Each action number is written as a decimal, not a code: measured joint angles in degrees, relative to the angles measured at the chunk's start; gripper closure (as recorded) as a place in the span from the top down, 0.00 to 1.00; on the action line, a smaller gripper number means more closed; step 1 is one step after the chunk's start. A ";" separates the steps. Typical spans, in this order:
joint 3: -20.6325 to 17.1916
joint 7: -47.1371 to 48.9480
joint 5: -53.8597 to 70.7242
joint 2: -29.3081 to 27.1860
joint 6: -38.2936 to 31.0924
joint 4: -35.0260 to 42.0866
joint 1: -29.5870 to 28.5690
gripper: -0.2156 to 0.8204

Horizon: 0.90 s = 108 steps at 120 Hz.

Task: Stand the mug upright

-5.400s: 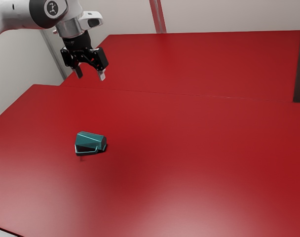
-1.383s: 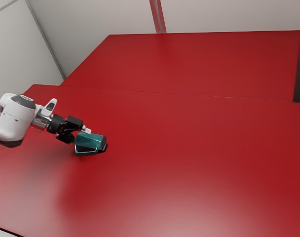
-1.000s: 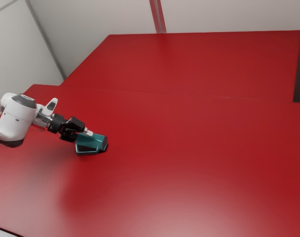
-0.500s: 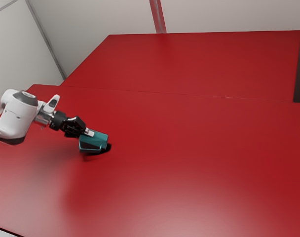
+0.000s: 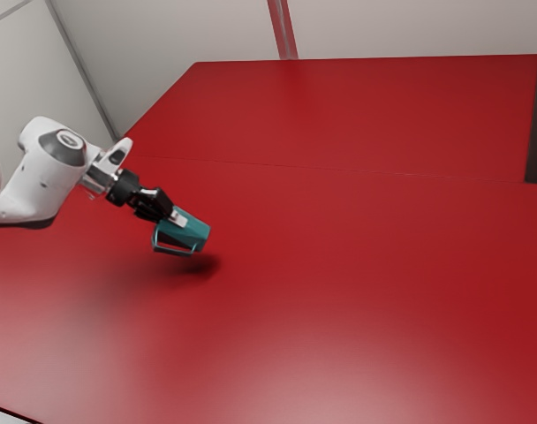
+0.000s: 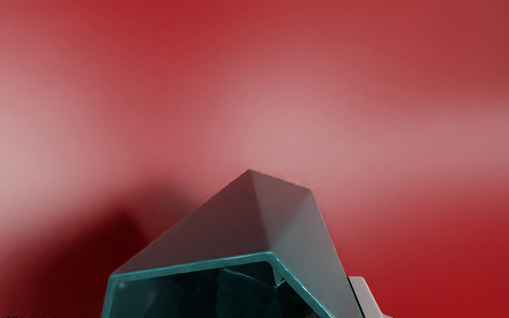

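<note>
My gripper [image 5: 175, 217] is shut on the teal mug [image 5: 190, 230] and holds it in the air, its shadow on the table below. The mug is tilted, its mouth toward the hand and its base angled down toward the exterior view's right. Its handle hangs along the lower side. In the wrist view my gripper [image 6: 250, 309] has one pale finger [image 6: 362, 293] against the outside of the faceted mug [image 6: 219, 234], whose open mouth faces the camera; the other finger is hidden.
The red table [image 5: 339, 291] stretches out beneath and around the mug. Behind it lies another red surface [image 5: 357, 115], with pale walls beyond. A corner of the table's near edge shows at the exterior view's lower left.
The gripper came down to the mug lying on its side and took hold of it. Since half a second ago, mug and hand have risen, moved toward the exterior view's right and tilted more.
</note>
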<state>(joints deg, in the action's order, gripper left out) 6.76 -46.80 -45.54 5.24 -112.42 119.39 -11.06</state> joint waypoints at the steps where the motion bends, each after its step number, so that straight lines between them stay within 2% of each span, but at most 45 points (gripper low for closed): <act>1: 0.19 0.13 0.38 -0.12 0.00 0.00 0.36 0.07; 18: 6.19 2.71 6.55 -1.77 -0.51 -0.02 9.20 0.07; 43: 7.10 9.01 21.53 -5.85 -1.40 -0.02 13.76 0.06; 65: 4.86 15.93 32.34 -8.49 -1.88 0.91 14.01 0.06; 108: -0.23 27.50 40.05 -13.57 -4.95 7.76 13.03 0.07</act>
<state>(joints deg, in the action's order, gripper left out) 6.53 -19.30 -5.49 -8.33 -117.37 127.15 1.97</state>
